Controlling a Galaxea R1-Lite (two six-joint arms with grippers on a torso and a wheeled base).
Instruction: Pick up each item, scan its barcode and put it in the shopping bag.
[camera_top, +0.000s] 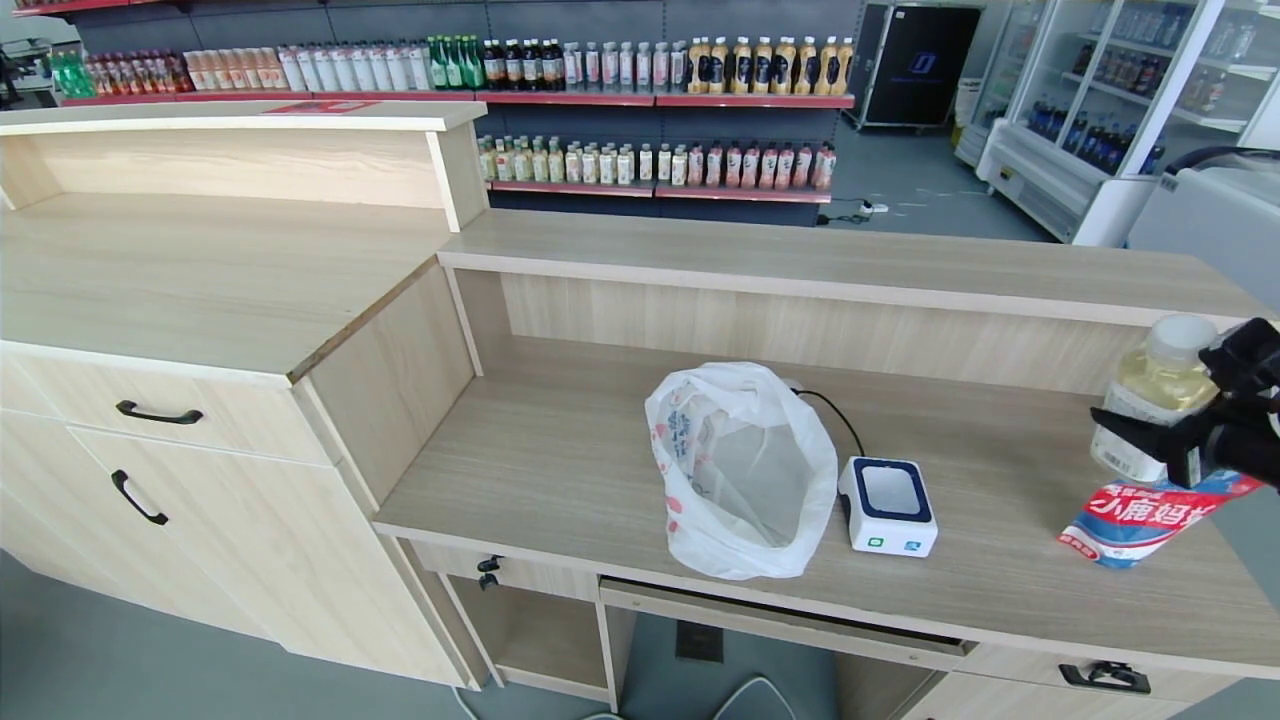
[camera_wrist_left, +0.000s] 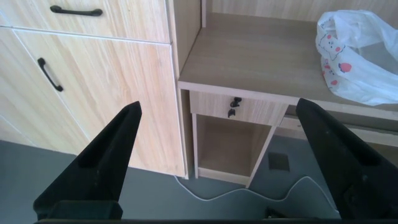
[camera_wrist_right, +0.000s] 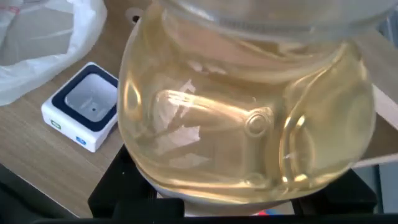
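- Right claw: pinching a clear bottle of pale yellow liquid, black fingers pressed on its labelled lower half.
- Bottle sits at the 3 o'clock edge of the head view, above the bench. Its pale cap is up and leans slightly toward 1 o'clock.
- Right wrist view: the bottle is close to the lens, with liquid visible through the wall.
- Pouch, blue, red and white, lies flat on the bench at 6 o'clock of the bottle. In the head view the two overlap; cannot tell whether they touch.
- Scanner, a white box with a dark-framed window, stands on the bench near its front edge, at 9 o'clock of the pouch and apart from it.
- Scanner also shows past the bottle in the right wrist view.
- Shopping bag, white thin plastic with red print, stands just beside the scanner at its 9 o'clock. Its mouth is open and faces the front edge.
- Black cable runs from the scanner toward 11 o'clock, behind the bag.
- Left claw: fingers spread wide, nothing between them. It hangs above bench level, facing the cabinet and the open space under the bench.
- Shopping bag sits at the 2 o'clock corner of that view.
- Background: shelves of bottled drinks at 12 o'clock.
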